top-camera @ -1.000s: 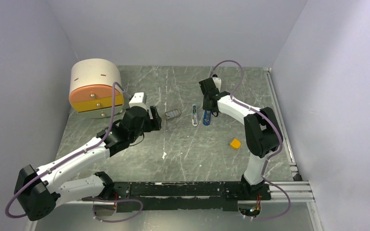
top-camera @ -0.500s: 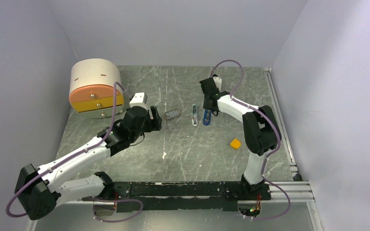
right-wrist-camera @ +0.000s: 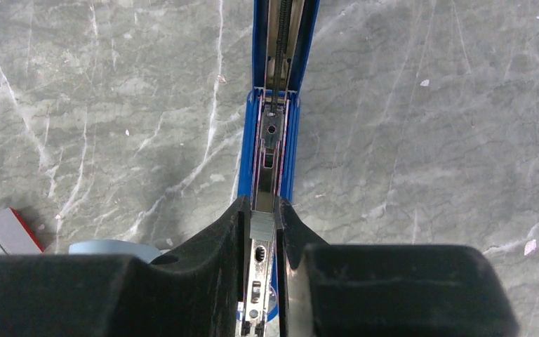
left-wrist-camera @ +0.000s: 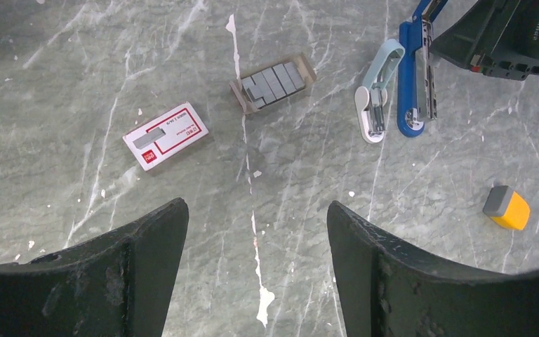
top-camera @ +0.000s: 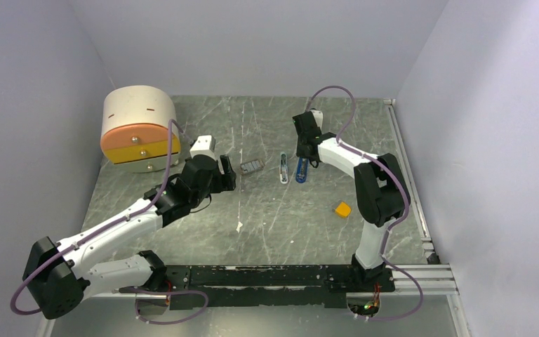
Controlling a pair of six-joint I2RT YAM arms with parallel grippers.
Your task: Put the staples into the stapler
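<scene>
- The stapler (right-wrist-camera: 275, 140): slim, blue, hinged open, steel channel bared; the right gripper (right-wrist-camera: 262, 219) pinches a short strip of staples over that channel.
- A cardboard tray (left-wrist-camera: 238, 98) holds the grey ribbed staples (left-wrist-camera: 274, 81), at 9 o'clock from the stapler.
- The left gripper (left-wrist-camera: 256, 217) gapes wide, holding nothing.

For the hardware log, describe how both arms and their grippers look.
Both the left arm and right arm have white link shells with chunky black joints, and a mauve cable loops loosely along each. The left gripper and right gripper have thick matte-black fingers, scuffed, with rounded tips.
</scene>
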